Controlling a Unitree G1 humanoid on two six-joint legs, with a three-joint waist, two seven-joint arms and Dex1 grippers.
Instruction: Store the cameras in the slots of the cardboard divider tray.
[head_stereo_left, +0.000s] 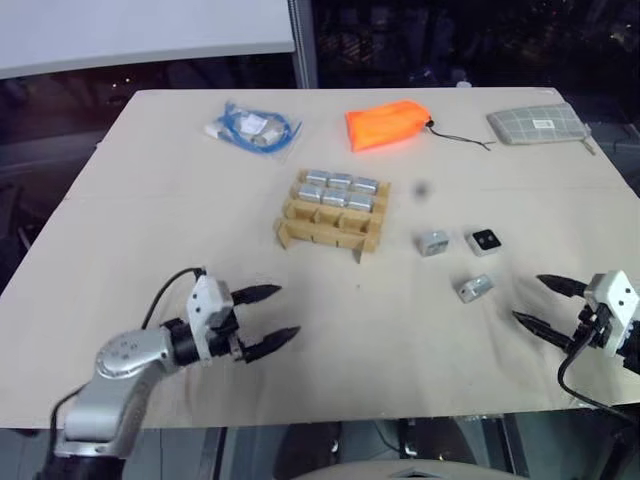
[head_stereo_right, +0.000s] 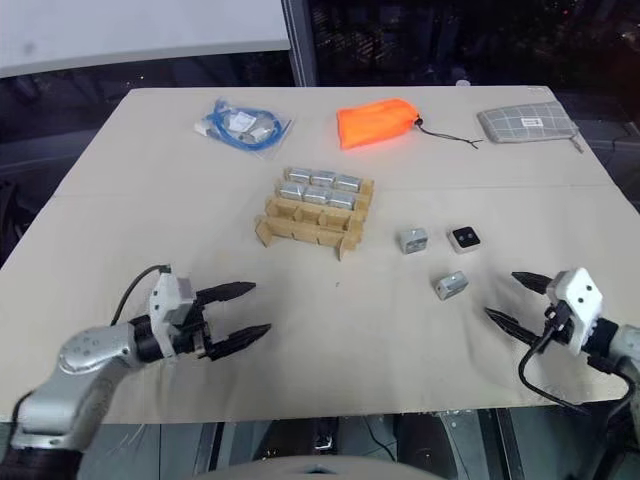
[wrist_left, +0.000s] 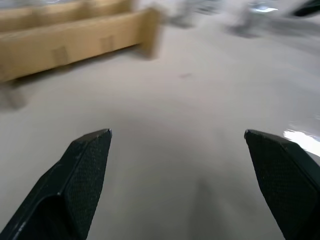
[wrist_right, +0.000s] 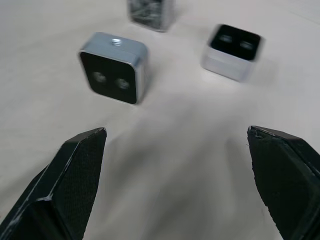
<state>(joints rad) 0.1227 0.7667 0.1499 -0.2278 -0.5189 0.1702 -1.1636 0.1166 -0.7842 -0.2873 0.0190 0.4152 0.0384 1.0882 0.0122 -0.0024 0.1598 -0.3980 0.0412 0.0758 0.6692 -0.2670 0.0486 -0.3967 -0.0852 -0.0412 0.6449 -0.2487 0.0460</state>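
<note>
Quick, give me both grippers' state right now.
Left gripper: open, holding nothing, above the table.
Right gripper: open, holding nothing, near the loose cameras.

Silver arms — white wrist blocks, black cables

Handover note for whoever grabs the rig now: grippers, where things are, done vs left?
Left gripper: open, empty, over bare table near the tray's front.
Right gripper: open, empty, facing the loose cameras.
Tan cardboard divider tray, table centre: six small silver-grey boxy cameras fill its two far rows; near row of slots looks empty.
Three loose cameras right of the tray, black-faced one.
Done: six stored. Left: pick up the three, slot into the near row.
</note>
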